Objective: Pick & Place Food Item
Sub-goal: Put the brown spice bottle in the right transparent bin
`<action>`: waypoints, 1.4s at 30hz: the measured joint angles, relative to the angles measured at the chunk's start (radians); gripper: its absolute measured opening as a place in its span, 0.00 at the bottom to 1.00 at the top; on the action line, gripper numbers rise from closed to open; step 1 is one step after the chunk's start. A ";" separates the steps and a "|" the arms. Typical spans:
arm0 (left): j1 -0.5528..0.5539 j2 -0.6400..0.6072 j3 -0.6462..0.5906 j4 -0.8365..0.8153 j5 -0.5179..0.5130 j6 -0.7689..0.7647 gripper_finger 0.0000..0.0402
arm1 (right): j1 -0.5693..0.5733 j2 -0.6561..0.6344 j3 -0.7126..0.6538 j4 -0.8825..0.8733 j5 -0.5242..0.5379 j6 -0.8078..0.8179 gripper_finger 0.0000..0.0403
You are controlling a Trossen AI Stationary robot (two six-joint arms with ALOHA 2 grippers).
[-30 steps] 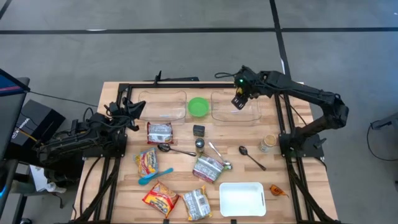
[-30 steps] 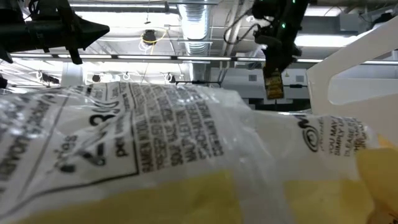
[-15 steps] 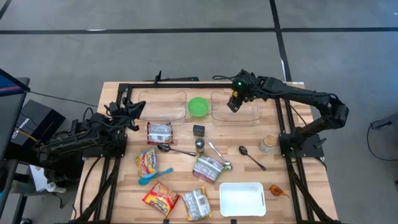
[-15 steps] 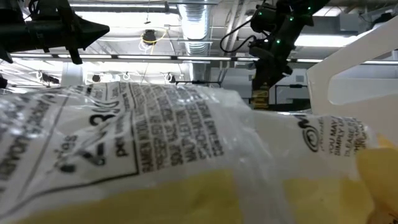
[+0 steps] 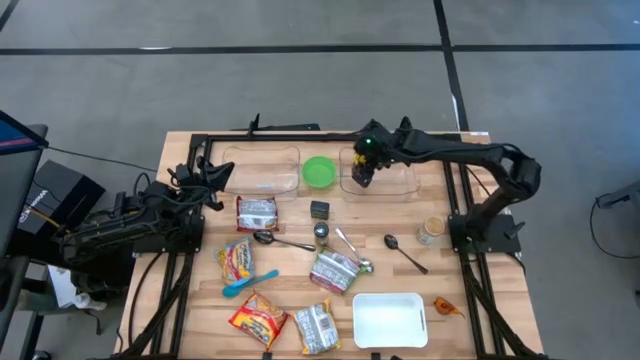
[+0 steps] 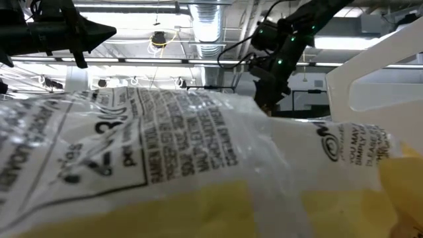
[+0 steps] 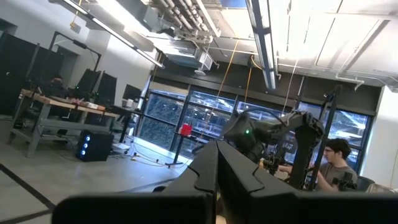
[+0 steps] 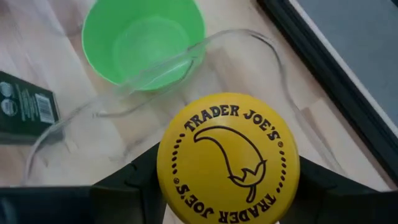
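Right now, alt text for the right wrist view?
The right gripper holds a jar with a yellow Trader Joe's lid above the corner of a clear container. A green bowl sits beyond it on the wooden table.

A clear noodle packet [image 6: 165, 165] pressed close to the low camera blocks nearly the whole table. The yellow-lidded jar [image 8: 227, 159] hides its own body; the dark green box [image 8: 25, 109] is cropped at the frame edge.
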 joint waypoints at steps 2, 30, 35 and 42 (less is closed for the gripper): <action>0.000 0.000 0.000 0.000 0.000 0.000 0.00 | 0.000 0.022 0.003 0.001 -0.006 -0.001 0.53; 0.000 0.000 0.000 0.000 0.000 0.000 0.00 | -0.010 0.121 0.018 0.022 -0.025 0.005 0.60; 0.000 0.000 0.000 0.000 0.000 0.000 0.00 | -0.015 0.121 0.018 0.024 -0.026 0.033 0.61; 0.000 0.000 0.000 0.000 0.000 0.000 0.00 | -0.016 0.121 0.018 0.024 -0.028 0.031 0.61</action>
